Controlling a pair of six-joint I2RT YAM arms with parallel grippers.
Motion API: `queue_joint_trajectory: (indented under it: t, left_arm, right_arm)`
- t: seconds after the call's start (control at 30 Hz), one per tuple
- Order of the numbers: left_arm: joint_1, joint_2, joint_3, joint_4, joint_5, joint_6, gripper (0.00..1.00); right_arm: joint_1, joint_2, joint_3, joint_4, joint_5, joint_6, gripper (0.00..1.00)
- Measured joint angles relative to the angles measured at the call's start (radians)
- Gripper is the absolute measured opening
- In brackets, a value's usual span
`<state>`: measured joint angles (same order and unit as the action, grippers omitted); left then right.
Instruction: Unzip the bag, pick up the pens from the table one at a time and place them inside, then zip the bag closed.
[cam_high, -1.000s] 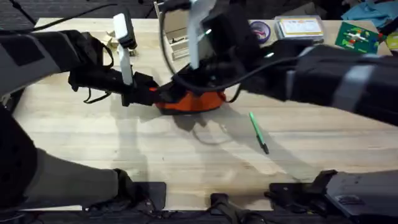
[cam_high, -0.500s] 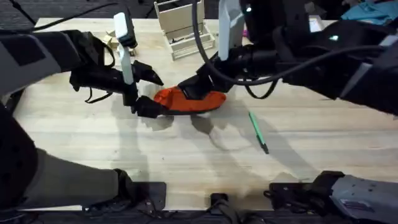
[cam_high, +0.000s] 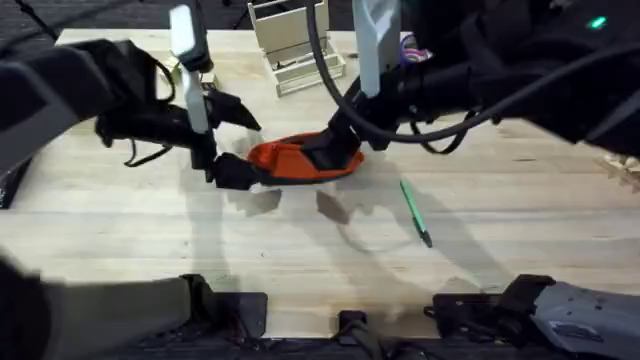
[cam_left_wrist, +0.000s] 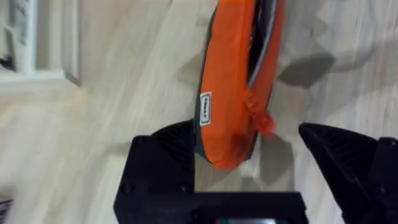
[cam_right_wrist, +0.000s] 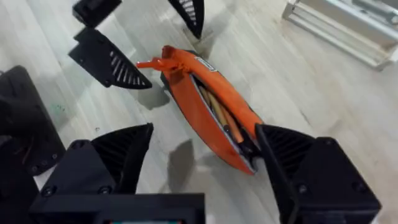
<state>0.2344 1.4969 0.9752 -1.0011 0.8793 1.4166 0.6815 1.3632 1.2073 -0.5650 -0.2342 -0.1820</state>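
The orange bag (cam_high: 290, 160) lies on the table (cam_high: 500, 260) at centre, its zipper open and thin sticks showing inside (cam_right_wrist: 219, 115). Its orange pull tab (cam_left_wrist: 262, 119) sits at the left end. My left gripper (cam_high: 248, 148) is open, one finger on each side of that end (cam_left_wrist: 239, 81) without squeezing it. My right gripper (cam_high: 340, 150) hovers open well above the bag's right half, with the bag (cam_right_wrist: 211, 112) between its spread fingers (cam_right_wrist: 118, 155). A green pen (cam_high: 415, 210) with a dark tip lies on the wood to the right of the bag.
A light wooden rack (cam_high: 290, 45) stands behind the bag at the table's far edge. The wood in front of the bag and around the pen is bare. Both arm bases sit at the near edge.
My left gripper, shut on the bag's left end a second ago, has opened. The right arm has drawn back to the right, uncovering the bag.
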Motion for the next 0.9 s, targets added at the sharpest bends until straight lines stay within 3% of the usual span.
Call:
queue_joint_trajectory:
  t: [0.43,0.67,0.9]
  left_arm:
    - [0.0,-0.342,0.0,-0.163,-0.039,0.01,0.994]
    - [0.0,-0.426,0.0,-0.166,-0.039,0.005,0.994]
    - [0.0,-0.432,0.0,-0.166,-0.042,0.002,0.993]
  right_arm:
    - [0.0,0.0,0.153,-0.22,-0.003,-0.198,0.996]
    - [0.0,0.0,0.168,-0.195,-0.003,-0.359,0.996]
    - [0.0,0.0,0.168,-0.188,-0.003,-0.593,0.997]
